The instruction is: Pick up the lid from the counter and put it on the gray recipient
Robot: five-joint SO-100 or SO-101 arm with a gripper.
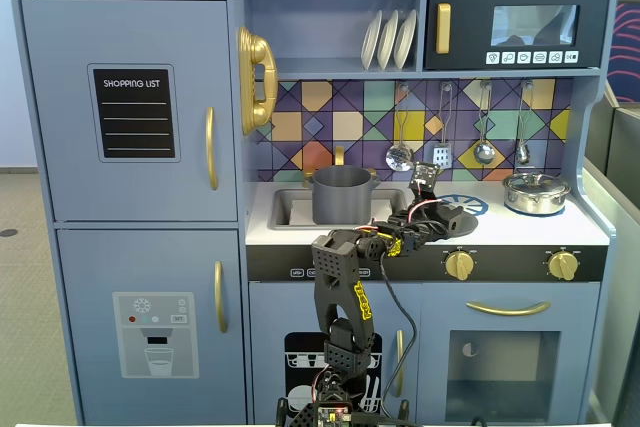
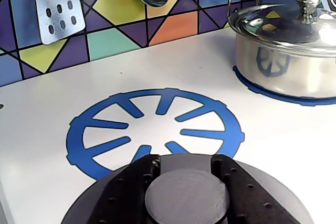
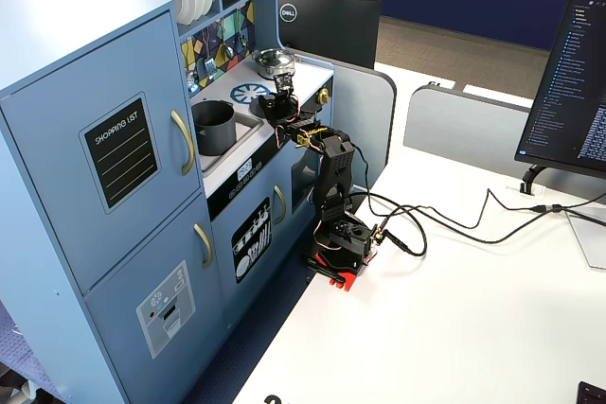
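Note:
The lid [image 2: 186,198] is a matte dark-gray disc that fills the bottom of the wrist view, with its round knob in the middle. My gripper [image 2: 185,163] is shut on that knob, one black finger [image 2: 131,182] on each side. The lid sits at the near edge of the blue burner print [image 2: 152,129]. In a fixed view the gripper [image 1: 452,217] holds the lid [image 1: 468,219] low over the counter, right of the gray recipient [image 1: 343,197], which stands open in the sink. The recipient [image 3: 216,127] and gripper [image 3: 278,106] also show in the other fixed view.
A shiny silver lidded pot [image 1: 536,192] stands on the right burner, also in the wrist view [image 2: 286,45]. Utensils [image 1: 440,142] hang on the tiled back wall. The shelf and microwave [image 1: 520,27] overhang the counter. The sink rim [image 1: 280,209] surrounds the gray recipient.

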